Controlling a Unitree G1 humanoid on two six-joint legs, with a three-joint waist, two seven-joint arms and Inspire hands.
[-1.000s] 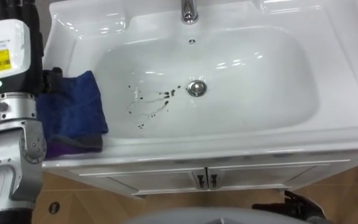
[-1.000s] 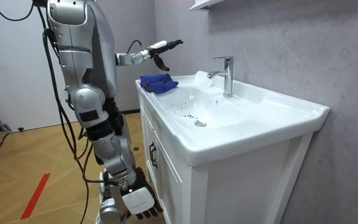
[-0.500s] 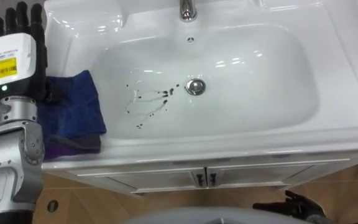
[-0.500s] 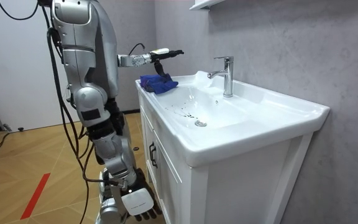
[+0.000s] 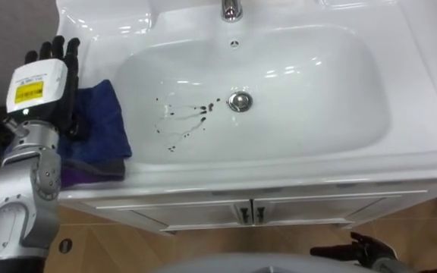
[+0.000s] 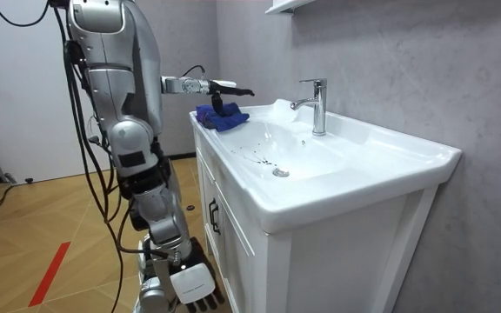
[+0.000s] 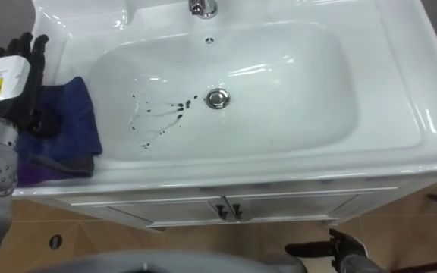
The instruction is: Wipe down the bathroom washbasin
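Left robot hand (image 5: 48, 83) spread flat above the blue cloth (image 5: 101, 129) on the basin (image 5: 309, 114) rim.
The glossy white ceramic basin, a rounded rectangle, has thin dark smears (image 5: 184, 121) at 9 o'clock of its round metal drain (image 5: 239, 101). The nubby terry cloth lies crumpled further out at 9 o'clock. The fingers are straight, pointing to 12 o'clock, and grasp nothing. The right robot hand (image 6: 194, 291) hangs low beside the cabinet.

cloth (image 5: 97, 133) on the basin (image 5: 400, 68) rim's left, left hand (image 5: 45, 87) above it
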